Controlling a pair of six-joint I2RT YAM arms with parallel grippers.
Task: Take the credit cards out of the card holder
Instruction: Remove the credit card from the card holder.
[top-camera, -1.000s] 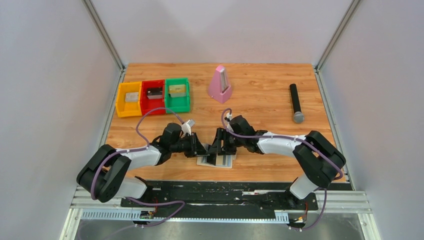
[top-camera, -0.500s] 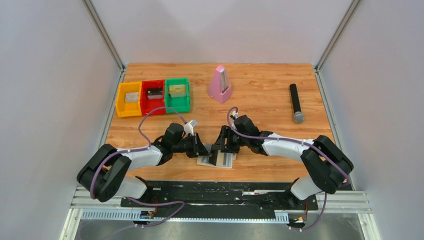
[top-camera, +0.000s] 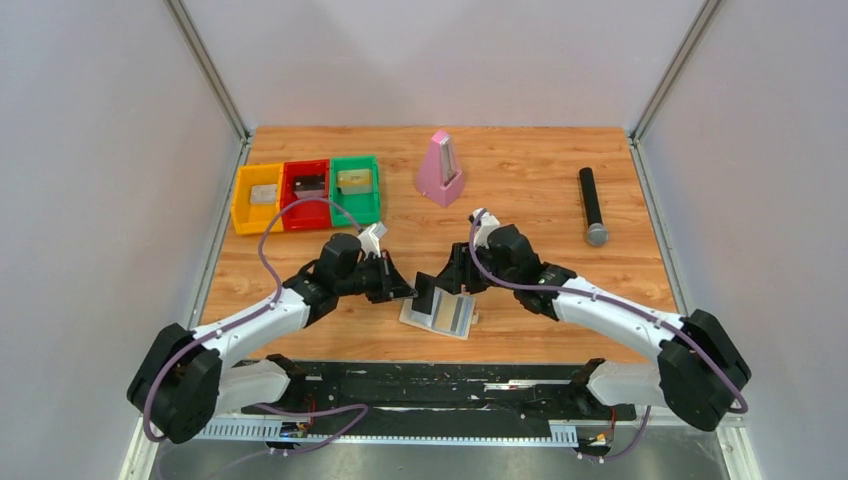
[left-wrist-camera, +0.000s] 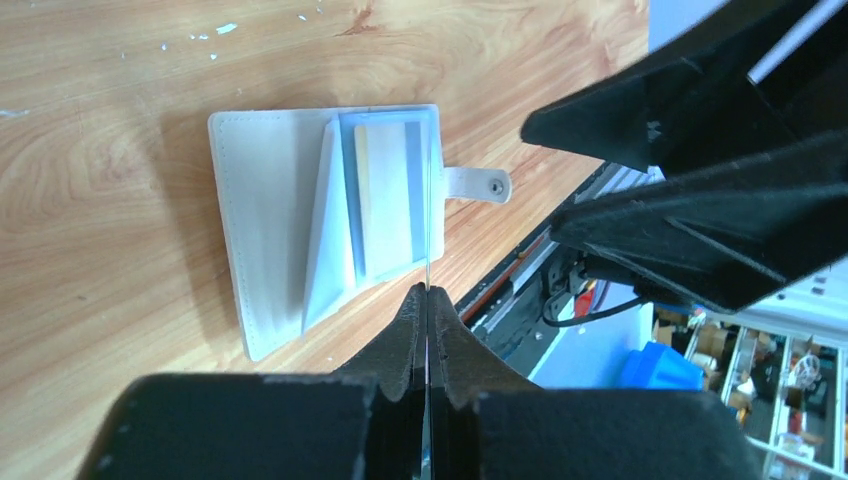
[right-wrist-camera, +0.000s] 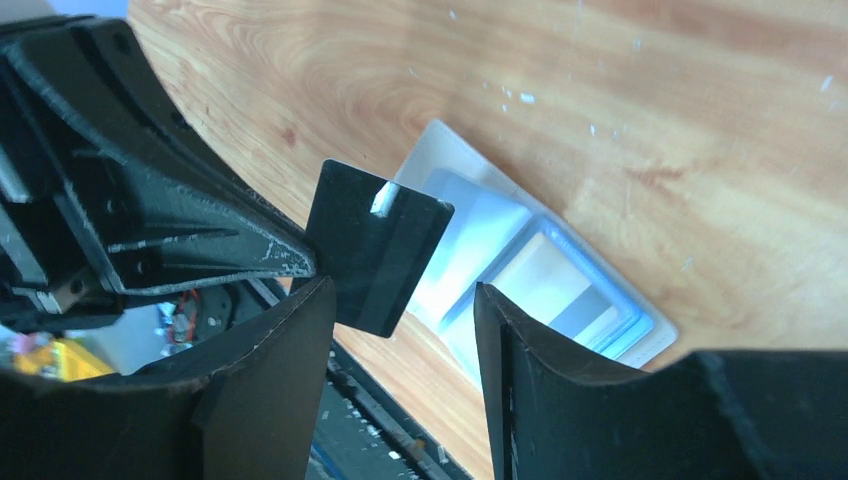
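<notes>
Cream holder (left-wrist-camera: 270, 220) open, gold card (left-wrist-camera: 385, 200) inside, black card (right-wrist-camera: 375, 250) aloft

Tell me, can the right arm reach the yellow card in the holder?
Probably yes. The right gripper is open over the holder, the yellow card lies exposed in its pocket, and the left gripper holds the black card aside.

Card holder (top-camera: 445, 318) front-ctr on table (top-camera: 530, 180); bins (top-camera: 306, 193) back-left, mic (top-camera: 592, 205) back-right.

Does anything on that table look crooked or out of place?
Nothing broken. The dark card stands on edge, pinched by the left gripper above the open card holder, which lies skewed to the table edge.
</notes>
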